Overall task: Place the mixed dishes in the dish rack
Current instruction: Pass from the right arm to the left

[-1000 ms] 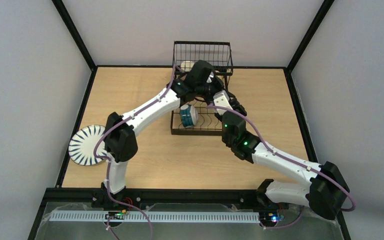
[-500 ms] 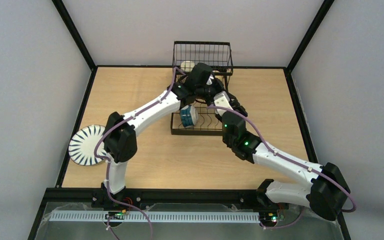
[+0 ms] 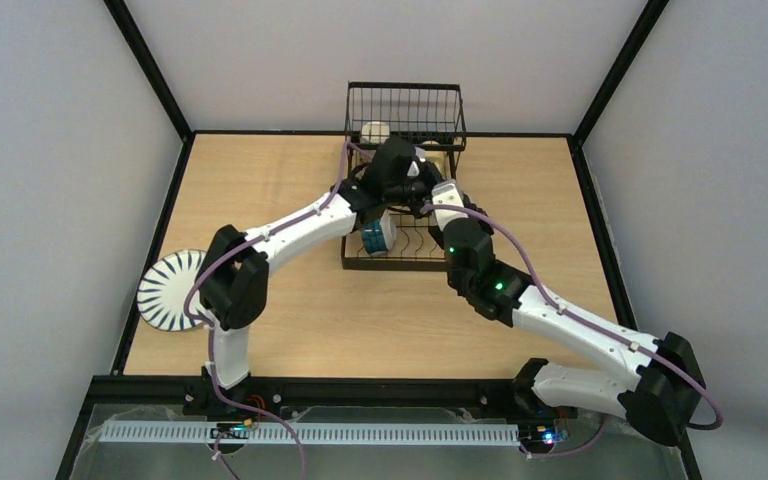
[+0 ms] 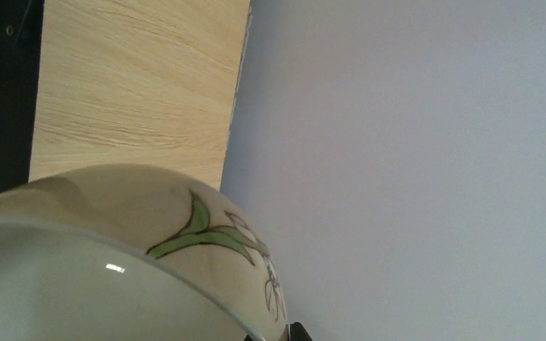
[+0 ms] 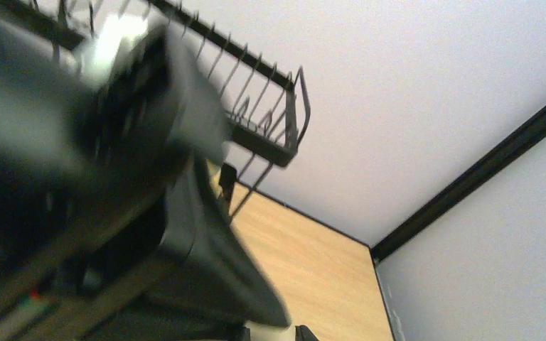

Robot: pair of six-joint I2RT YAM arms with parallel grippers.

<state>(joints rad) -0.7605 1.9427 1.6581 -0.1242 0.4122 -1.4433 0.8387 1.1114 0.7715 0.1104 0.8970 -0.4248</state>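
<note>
1. From above, the dish rack (image 3: 410, 110) sits top middle, with a blue bowl (image 3: 376, 235) in its lower part.
2. Only the left wrist view shows the cream bowl (image 4: 114, 249), lower left, pinched by the closed left gripper (image 3: 412, 172).
3. The right wrist view is blurry; I cannot tell if the right gripper (image 3: 426, 192) is open.

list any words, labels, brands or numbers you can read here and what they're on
No readable text in any view.
Cream bowl: a painted green leaf sprig only, no lettering.
Plate: dark radial stripes, no words or numbers.
Rack: bare black wire, no tag to be seen.
The right wrist view is too blurred to show any marking.
</note>
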